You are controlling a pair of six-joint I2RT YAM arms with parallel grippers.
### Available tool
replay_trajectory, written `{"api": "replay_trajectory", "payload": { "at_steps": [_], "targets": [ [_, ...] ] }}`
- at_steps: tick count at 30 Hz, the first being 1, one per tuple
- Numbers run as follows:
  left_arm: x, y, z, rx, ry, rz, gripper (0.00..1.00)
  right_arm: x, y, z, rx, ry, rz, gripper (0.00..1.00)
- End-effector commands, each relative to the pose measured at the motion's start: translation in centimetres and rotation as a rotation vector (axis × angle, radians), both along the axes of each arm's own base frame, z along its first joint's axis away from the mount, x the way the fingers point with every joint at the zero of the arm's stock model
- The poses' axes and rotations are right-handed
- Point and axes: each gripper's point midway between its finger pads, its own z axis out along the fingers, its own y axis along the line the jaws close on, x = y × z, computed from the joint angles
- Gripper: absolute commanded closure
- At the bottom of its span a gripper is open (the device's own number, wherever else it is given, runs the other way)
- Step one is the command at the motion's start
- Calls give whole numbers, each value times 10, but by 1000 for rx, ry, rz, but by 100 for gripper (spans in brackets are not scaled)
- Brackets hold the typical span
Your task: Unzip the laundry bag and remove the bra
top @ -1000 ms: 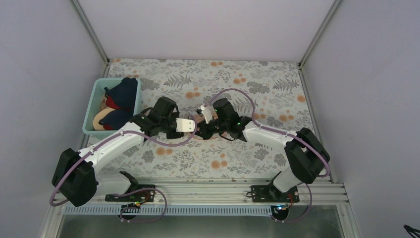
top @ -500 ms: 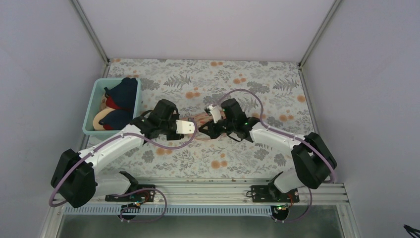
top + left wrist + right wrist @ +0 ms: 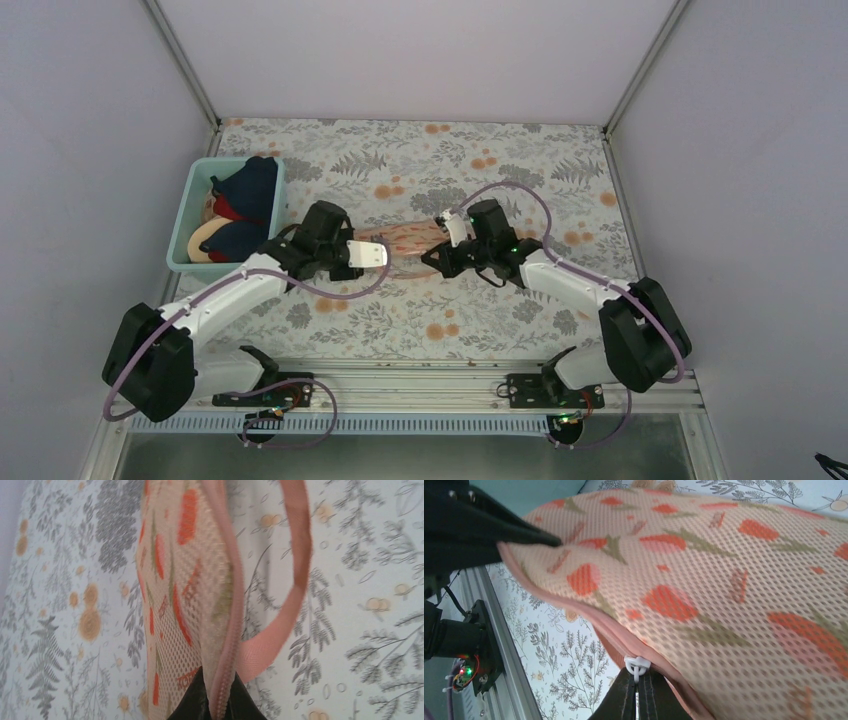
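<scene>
text: none legible | labels, numbers, signs — none readable

The laundry bag is matt open-mesh cloth with a printed pattern, edged in woven pink tape. Its loop is flat woven ribbon. The zip pull is white plastic. The bin is smooth teal plastic. The table cover is matt and printed. The rail is bare metal.

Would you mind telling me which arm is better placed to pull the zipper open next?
Right: the right fingers are shut on the white zipper pull of the laundry bag, while the left fingers only pinch its seam as an anchor.
</scene>
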Motion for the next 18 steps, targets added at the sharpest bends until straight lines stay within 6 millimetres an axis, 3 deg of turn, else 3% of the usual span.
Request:
{"api": "replay_trajectory", "payload": {
  "at_steps": [1, 2, 3, 4, 5, 7, 11, 18],
  "targets": [
    [21, 28, -6, 37, -42, 98, 98, 0, -1, 5, 31, -17, 11, 96],
    [27, 32, -6, 28, -50, 118, 97, -1, 1, 6, 48, -11, 18, 96],
    [32, 36, -6, 21, -57, 139, 85, -3, 5, 9, 68, -7, 28, 96],
    [36, 39, -8, 21, -56, 155, 54, -7, 12, 12, 91, -4, 46, 96],
    [36, 39, -9, 23, -51, 155, 34, -9, 18, 13, 104, 2, 56, 96],
    [31, 34, -7, 6, -28, 123, 15, -10, 29, 17, 113, -1, 72, 96],
    [15, 14, 13, -56, 13, 47, 0, -12, 49, 18, 122, 15, 105, 96],
    [-17, -25, 23, -86, 80, -86, 0, -14, 74, 30, 147, 0, 161, 96]
  ]
}}
